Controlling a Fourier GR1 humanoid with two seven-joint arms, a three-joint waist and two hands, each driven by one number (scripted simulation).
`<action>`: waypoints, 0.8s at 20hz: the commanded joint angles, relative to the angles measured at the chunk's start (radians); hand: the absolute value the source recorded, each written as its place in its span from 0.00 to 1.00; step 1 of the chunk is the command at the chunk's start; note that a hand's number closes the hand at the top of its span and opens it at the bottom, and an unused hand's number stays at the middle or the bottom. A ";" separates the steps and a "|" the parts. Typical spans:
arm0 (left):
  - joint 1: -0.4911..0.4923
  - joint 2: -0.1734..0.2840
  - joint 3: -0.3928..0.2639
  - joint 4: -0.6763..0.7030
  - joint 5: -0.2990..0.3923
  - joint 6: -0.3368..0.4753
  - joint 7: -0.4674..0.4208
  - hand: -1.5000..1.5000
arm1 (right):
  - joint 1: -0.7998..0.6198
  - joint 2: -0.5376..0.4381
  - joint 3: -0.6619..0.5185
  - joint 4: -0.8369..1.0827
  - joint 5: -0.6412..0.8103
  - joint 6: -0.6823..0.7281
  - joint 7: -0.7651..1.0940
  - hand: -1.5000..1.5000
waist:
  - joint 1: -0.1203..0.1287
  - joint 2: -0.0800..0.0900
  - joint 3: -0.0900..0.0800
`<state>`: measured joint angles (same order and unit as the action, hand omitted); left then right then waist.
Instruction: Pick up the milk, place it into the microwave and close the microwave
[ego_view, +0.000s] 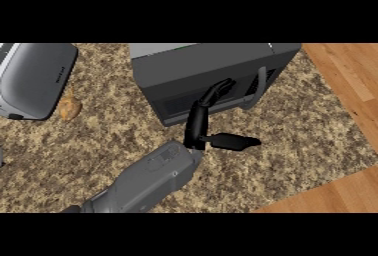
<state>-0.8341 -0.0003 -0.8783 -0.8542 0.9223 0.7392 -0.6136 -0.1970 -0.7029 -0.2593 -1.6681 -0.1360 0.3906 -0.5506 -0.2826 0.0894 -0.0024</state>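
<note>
Speckled granite counter (295, 145), wooden floor (347, 65) beyond, left hand (210, 117) fingers straight and apart against closed microwave (199, 70), toaster (33, 80) left, potato (69, 107) beside it.

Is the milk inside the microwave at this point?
Cannot tell. The microwave shows only its dark top and door with handle; its interior is hidden. No milk is visible. The left hand reaches against the door.

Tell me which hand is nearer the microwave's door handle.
Left. The left hand reaches the microwave front, just left of its door handle. The right hand is not in view.
</note>
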 joint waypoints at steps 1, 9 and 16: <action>-0.053 0.000 0.044 0.072 0.036 0.013 -0.010 0.00 | -0.031 -0.005 -0.002 0.010 0.005 -0.010 0.007 1.00 | -0.003 0.009 -0.002; -0.065 0.000 0.019 0.068 0.073 0.000 -0.031 0.00 | -0.031 0.120 0.059 0.137 -0.255 0.127 0.064 0.00 | 0.001 0.020 0.003; -0.081 0.000 0.025 0.087 0.106 -0.003 -0.061 0.00 | -0.069 0.097 0.049 0.201 -0.327 0.182 0.099 0.00 | -0.008 0.019 0.002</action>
<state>-0.8539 -0.0001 -0.9020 -0.8358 0.9942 0.7260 -0.6890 -0.2513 -0.5969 -0.2078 -1.4994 -0.4202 0.5392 -0.4695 -0.2794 0.1017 0.0014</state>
